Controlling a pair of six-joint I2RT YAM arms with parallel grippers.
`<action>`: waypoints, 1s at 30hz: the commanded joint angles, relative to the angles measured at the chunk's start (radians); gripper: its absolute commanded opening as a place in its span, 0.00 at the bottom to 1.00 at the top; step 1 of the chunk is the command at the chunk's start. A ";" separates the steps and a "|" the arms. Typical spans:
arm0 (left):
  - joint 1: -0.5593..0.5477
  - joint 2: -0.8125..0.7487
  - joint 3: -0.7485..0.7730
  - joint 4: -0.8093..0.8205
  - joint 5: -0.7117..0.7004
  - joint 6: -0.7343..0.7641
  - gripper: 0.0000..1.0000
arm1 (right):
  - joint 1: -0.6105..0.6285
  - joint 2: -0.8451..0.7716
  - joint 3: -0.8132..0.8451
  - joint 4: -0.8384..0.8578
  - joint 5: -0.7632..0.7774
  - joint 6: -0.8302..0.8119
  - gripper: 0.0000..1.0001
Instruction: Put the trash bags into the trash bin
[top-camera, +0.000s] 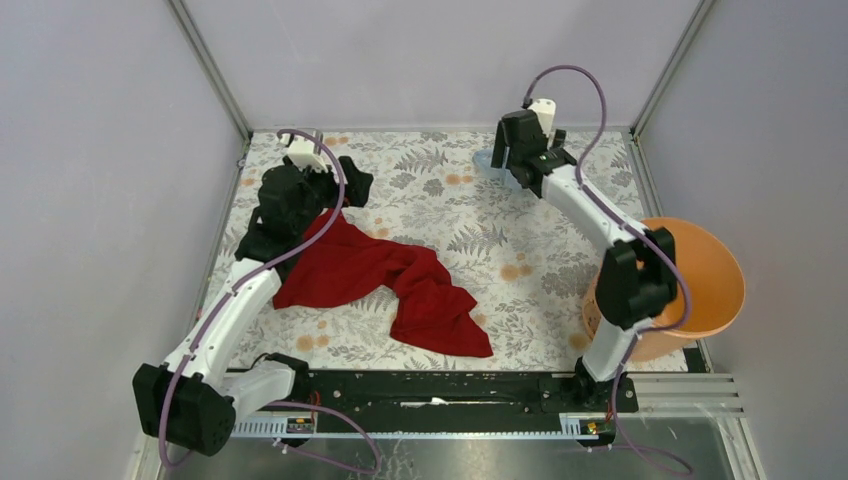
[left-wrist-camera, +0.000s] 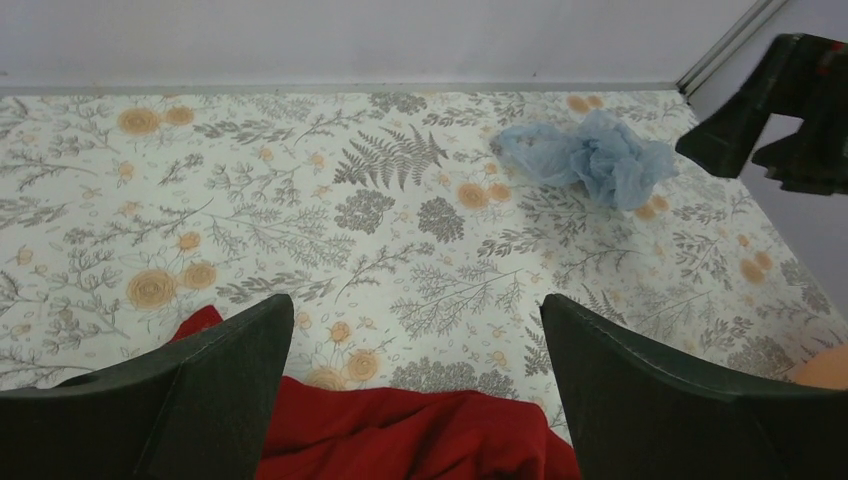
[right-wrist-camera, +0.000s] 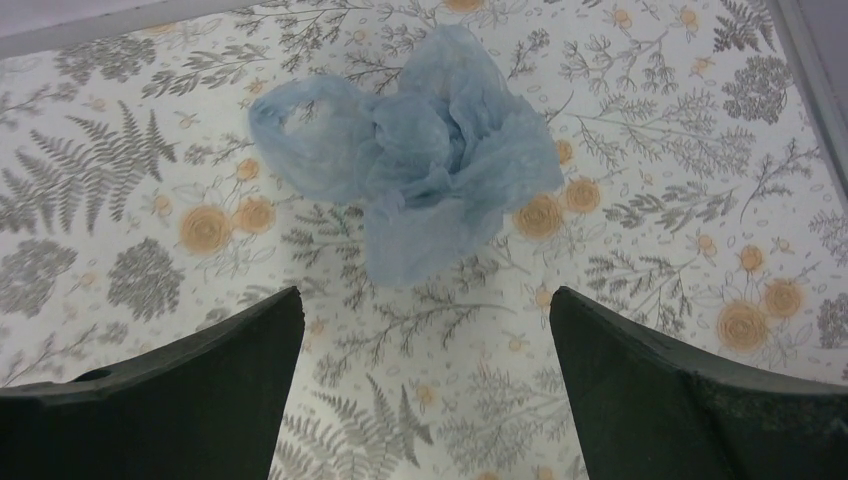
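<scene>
1. The table (top-camera: 440, 190) carries a floral-print covering and fills the centre of the top view.

2. The red cloth (top-camera: 380, 275) lies crumpled on the table, left of centre in the top view, and spreads toward the lower middle. In the left wrist view it occupies the bottom centre of the frame (left-wrist-camera: 400, 440).

3. The trash bin (top-camera: 712, 275) stands upright at the right edge of the top view, open side up. The elbow of the right arm (top-camera: 590, 210) overlaps its left rim in the picture.

4. The right arm reaches from the lower right to the upper right of centre. The left arm (top-camera: 225, 320) reaches from the lower left to the upper left.

5. The trash bag (right-wrist-camera: 420, 160) lies bunched on the table, outside the trash bin and well apart from it. In the top view only a pale-blue edge (top-camera: 484, 158) shows beside the right wrist, upper right of centre. In the left wrist view it sits in the upper right (left-wrist-camera: 595, 155).

6. The right gripper (right-wrist-camera: 425, 300) has its jaws spread wide and holds nothing. The trash bag lies just beyond the 2 fingertips, and neither finger touches it.

7. The left gripper (left-wrist-camera: 413, 310) also has its jaws spread wide and holds nothing. It sits over the upper edge of the red cloth; it does not touch the cloth.
</scene>
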 joint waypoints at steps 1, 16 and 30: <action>-0.002 0.018 0.044 -0.010 -0.024 -0.005 0.99 | 0.005 0.171 0.210 -0.076 0.081 -0.083 1.00; -0.001 0.061 0.066 -0.043 0.029 -0.024 0.99 | -0.039 0.517 0.482 -0.284 0.184 -0.111 1.00; 0.000 0.083 0.069 -0.055 0.056 -0.033 0.99 | -0.051 0.227 0.062 0.061 -0.425 -0.243 0.32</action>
